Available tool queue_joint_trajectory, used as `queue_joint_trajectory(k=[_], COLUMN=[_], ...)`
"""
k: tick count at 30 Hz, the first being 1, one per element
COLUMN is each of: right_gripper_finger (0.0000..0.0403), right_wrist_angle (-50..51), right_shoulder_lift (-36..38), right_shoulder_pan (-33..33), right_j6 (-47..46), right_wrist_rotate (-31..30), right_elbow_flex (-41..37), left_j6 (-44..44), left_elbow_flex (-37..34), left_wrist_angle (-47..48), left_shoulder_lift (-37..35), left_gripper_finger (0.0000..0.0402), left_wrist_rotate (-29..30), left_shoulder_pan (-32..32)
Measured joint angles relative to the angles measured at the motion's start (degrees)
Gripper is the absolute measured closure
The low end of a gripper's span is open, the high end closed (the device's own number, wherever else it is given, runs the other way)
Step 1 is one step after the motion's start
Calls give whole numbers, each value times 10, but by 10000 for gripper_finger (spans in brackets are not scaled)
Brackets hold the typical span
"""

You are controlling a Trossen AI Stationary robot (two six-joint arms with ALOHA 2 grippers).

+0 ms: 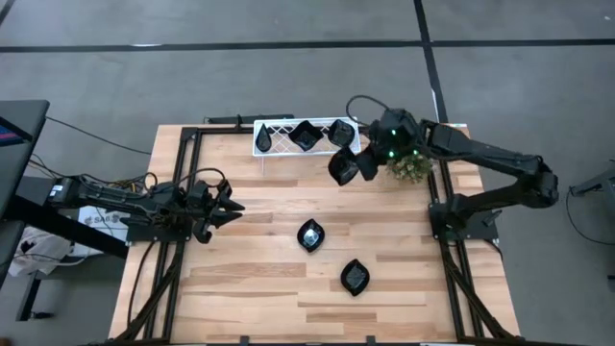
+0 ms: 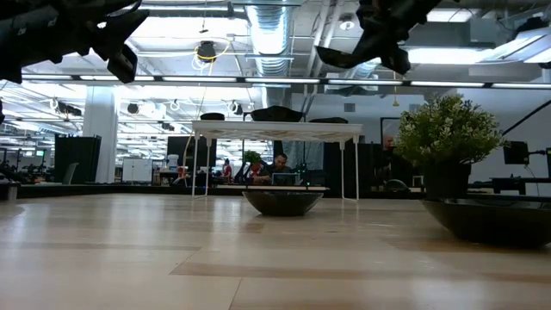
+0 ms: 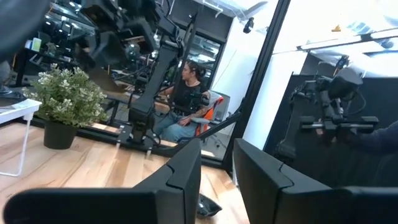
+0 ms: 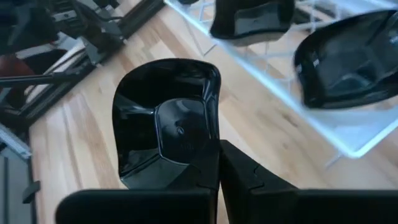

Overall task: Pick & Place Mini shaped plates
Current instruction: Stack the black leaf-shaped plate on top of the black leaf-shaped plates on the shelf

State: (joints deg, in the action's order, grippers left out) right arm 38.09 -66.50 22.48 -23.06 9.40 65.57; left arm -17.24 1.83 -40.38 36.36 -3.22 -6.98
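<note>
My right gripper hangs above the table beside the white wire rack, shut on a glossy black wavy-edged square plate. Three more black plates rest on top of the rack. Two leaf-shaped plates sit on their bases on the wooden table. My left gripper waits at the table's left side, open with nothing between its fingers. My right gripper pinches the plate's rim between its two fingers, at the edge nearest the wrist. The fingers slant down from the table's right side. The plate sticks out ahead of the fingertips, hollow side toward the camera, lifted clear of table and rack.
A small green plant in a dark pot stands just right of my right gripper. The rack stands on thin legs at the table's far edge. Black frame rails run along both table sides. People sit in the room beyond the table.
</note>
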Motion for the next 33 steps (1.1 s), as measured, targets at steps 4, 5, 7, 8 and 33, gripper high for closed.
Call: queue_joint_trajectory(k=[4,5,7,8,33], right_gripper_finger=[403,403,403,403,403], right_wrist_angle=[25,29,39,42,86], right_shoulder_lift=[-30,-37,-53,-62,-153], right_shoulder_pan=[32,40,52,59,204], right_j6=[27,33,46,52,125], right_wrist_rotate=[22,29,43,49,137], right_elbow_flex=[41,50,65,71,141], left_j6=[-20,-20,-20,-17,24], left_elbow_flex=[0,0,0,0,0], left_wrist_angle=[-7,-7,-7,-7,14], left_shoulder_lift=[0,0,0,0,-90], left_gripper_finger=[305,305,305,305,305], left_wrist_rotate=[0,-2,-14,-22,-76], left_shoulder_pan=[0,0,0,0,0])
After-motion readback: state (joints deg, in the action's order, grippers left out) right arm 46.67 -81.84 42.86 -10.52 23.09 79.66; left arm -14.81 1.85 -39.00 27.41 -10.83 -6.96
